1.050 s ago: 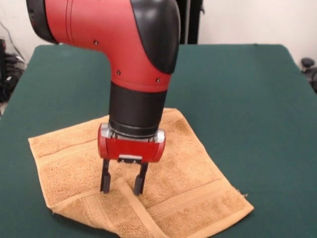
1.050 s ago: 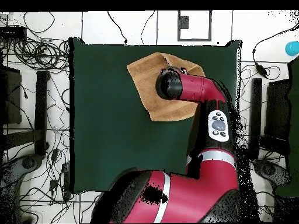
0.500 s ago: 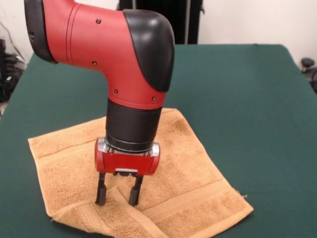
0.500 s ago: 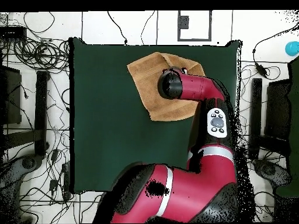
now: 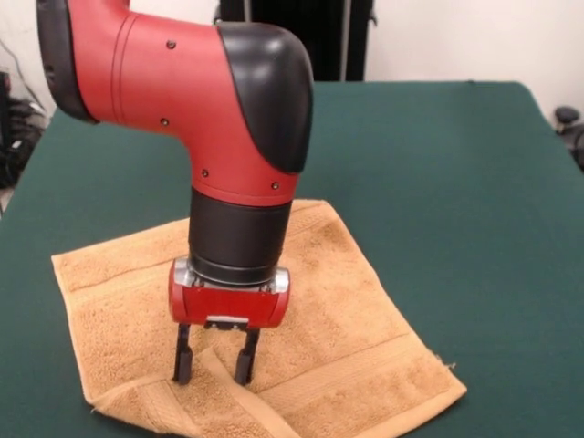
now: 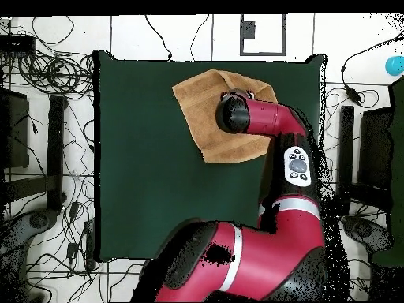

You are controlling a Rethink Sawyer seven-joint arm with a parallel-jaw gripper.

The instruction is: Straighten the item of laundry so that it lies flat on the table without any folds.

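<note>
Quantities in view:
- Towel (image 5: pixel 338 301): one, tan-orange.
- Table (image 5: pixel 438 164): one, covered in dark green cloth.
- Robot arm (image 5: pixel 228 119): one, red and black.
- Gripper (image 5: pixel 212 363): one, carrying two black fingers (image 5: pixel 182 360).
- Woven bands showing on the towel: two.

Dark green tabletop (image 5: pixel 456 182), broad and plain, and one tan-orange towel (image 5: pixel 347 301) lies on it, a corner folded over at the near edge.
</note>
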